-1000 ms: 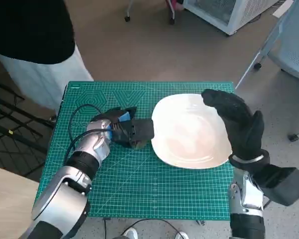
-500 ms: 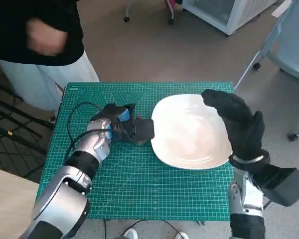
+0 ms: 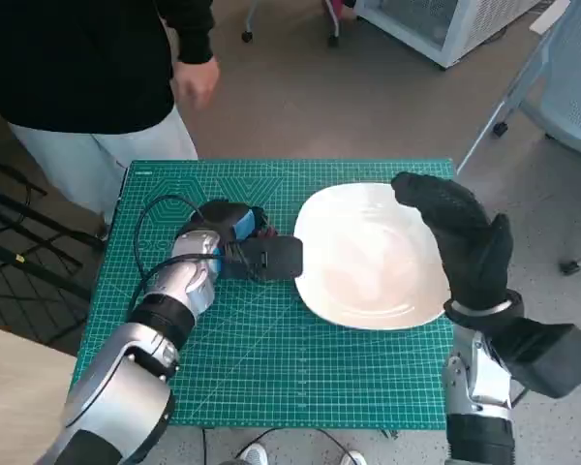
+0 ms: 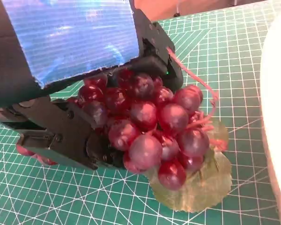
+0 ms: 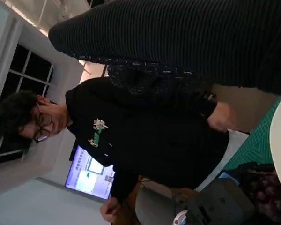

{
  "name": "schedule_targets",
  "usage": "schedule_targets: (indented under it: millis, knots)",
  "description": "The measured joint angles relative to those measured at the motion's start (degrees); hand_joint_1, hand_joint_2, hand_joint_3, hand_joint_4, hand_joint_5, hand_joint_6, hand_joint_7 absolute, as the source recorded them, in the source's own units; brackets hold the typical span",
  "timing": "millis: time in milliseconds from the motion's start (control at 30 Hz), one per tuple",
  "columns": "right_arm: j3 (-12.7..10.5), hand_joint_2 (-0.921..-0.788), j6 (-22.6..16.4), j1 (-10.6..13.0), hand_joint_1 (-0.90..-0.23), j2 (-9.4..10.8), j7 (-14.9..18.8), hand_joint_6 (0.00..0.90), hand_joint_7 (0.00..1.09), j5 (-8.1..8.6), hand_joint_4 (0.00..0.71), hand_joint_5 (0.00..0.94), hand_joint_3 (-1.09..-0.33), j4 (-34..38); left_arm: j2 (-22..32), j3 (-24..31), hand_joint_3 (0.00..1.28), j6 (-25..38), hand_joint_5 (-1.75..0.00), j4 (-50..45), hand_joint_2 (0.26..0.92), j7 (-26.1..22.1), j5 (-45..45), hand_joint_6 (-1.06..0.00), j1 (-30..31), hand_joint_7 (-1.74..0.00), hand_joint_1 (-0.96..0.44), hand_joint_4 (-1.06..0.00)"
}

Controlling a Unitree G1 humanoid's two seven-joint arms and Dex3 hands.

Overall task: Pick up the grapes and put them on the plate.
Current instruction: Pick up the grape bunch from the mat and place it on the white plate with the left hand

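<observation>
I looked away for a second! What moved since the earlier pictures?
The left hand, holding the grapes, edged a little toward the plate. The person stepped closer. The right hand stayed over the plate's edge.

The head view is being lit evenly by bright, diffuse light; only soft, faint shadows are being cast beside the forearms on the green surface (image 3: 271,358). The white plate (image 3: 368,257) is being rendered close to overexposed, with its relief largely washed out. Straight edges are being bowed toward the frame borders by the wide-angle lens. A person's hand (image 3: 196,81) is being smeared by motion blur. In the left wrist view, soft highlights are being reflected off the grapes (image 4: 152,129) and the blue tape (image 4: 70,35), and the plate edge is being blown out. The right wrist view is being backlit by ceiling lights and a lit screen, so the foreground is being left dim, grainy and soft.
</observation>
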Motion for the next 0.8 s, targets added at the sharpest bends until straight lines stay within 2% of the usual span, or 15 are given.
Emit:
schedule_targets:
  millis: [233, 800]
  knots:
    - [0.01, -0.921, 0.0, -0.22, -0.484, 0.0, -0.03, -0.001, 0.43, -0.06, 0.193, 0.0, -0.576, 0.05, 0.24, -0.38, 0.25, -0.59, -1.34, 0.01, 0.921, -0.04, 0.01, -0.5, 0.02, -1.39, 0.0, -0.42]
    - [0.0, -0.921, 0.0, -0.26, -0.474, 0.07, -0.05, -0.001, 0.43, -0.47, 0.192, 0.0, -0.578, 0.13, 0.47, -0.23, 0.22, -1.2, -1.39, 0.11, 0.921, -0.23, -0.57, -0.51, 0.01, -1.29, 0.0, -0.47]
